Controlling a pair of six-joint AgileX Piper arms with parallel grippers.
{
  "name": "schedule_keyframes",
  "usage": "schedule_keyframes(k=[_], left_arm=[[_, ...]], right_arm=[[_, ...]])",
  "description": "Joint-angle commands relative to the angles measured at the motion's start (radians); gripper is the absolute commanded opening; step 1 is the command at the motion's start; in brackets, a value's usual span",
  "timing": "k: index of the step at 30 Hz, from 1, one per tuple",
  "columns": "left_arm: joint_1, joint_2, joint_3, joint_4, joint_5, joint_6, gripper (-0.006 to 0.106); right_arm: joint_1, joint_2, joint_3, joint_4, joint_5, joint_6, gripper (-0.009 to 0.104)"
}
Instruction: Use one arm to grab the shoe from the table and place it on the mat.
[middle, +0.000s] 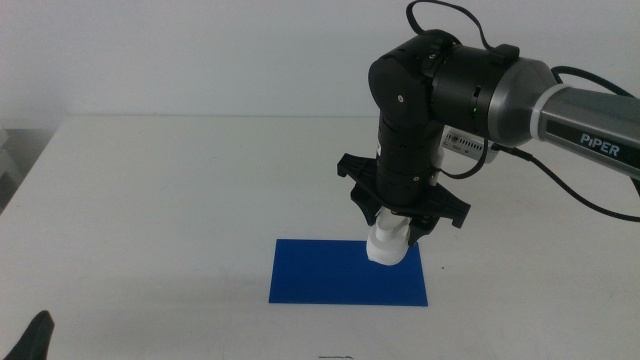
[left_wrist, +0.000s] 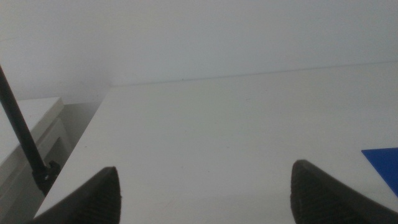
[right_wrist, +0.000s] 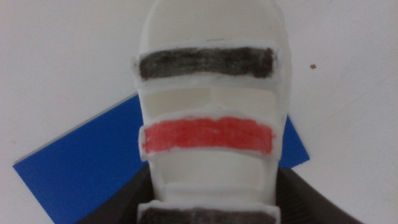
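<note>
Your right arm (middle: 470, 95), the thick black-and-grey jointed one marked PIPER, reaches in from the right and points straight down over the far right part of the thin royal-blue rectangular mat (middle: 330, 275). Its right tool (middle: 398, 228) is clenched on the small white chunky-soled shoe (middle: 387, 243); in the right wrist view you see the dark jaws pressed against both sides of the shoe (right_wrist: 208, 118), whose straps carry a dark stripe, a red stripe and another dark stripe. The shoe hangs toe-down at the mat's far right edge; you cannot tell whether its tip touches the mat (right_wrist: 81, 162). The mat lies flat on the plain white matte counter (middle: 160, 200). Your left tool (middle: 30, 338) waits at the near left corner, released, its jaws spread wide over the bare counter (left_wrist: 217, 137).
</note>
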Motion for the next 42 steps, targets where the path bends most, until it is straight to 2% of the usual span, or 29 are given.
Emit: schedule_keyframes(k=[1, 4, 9, 13, 15, 18, 21, 24, 28, 36, 42], left_arm=[[-0.002, -0.019, -0.003, -0.009, -0.083, -0.015, 0.094], [-0.002, -0.019, -0.003, -0.009, -0.083, -0.015, 0.094], [-0.002, -0.019, -0.003, -0.009, -0.083, -0.015, 0.094], [-0.002, -0.019, -0.003, -0.009, -0.083, -0.015, 0.094], [-0.002, -0.019, -0.003, -0.009, -0.083, -0.015, 0.094], [-0.002, -0.019, -0.003, -0.009, -0.083, -0.015, 0.094], [-0.002, -0.019, -0.003, -0.009, -0.083, -0.015, 0.094], [-0.002, -0.019, -0.003, -0.009, -0.083, -0.015, 0.094], [-0.002, -0.019, -0.003, -0.009, -0.083, -0.015, 0.094], [-0.002, -0.019, -0.003, -0.009, -0.083, -0.015, 0.094], [-0.002, -0.019, -0.003, -0.009, -0.083, -0.015, 0.094]], right_arm=[[0.001, -0.057, -0.024, -0.025, 0.073, -0.004, -0.001], [0.008, -0.056, -0.023, -0.089, 0.081, -0.179, -0.001], [0.012, -0.056, -0.022, -0.176, 0.076, -0.691, -0.001], [0.012, -0.056, -0.022, -0.179, 0.074, -1.154, -0.001], [0.012, -0.056, -0.022, -0.146, 0.074, -1.376, -0.001], [0.012, -0.056, -0.022, -0.049, 0.074, -1.68, -0.001], [0.012, -0.056, -0.022, 0.045, 0.071, -1.955, -0.001], [0.012, -0.056, -0.022, 0.103, 0.07, -2.18, -0.001], [0.012, -0.056, -0.022, 0.147, 0.076, -2.31, -0.001], [0.009, -0.054, -0.022, 0.209, 0.076, -2.267, -0.001], [0.001, -0.017, -0.026, 0.218, 0.019, -2.247, -0.001]])
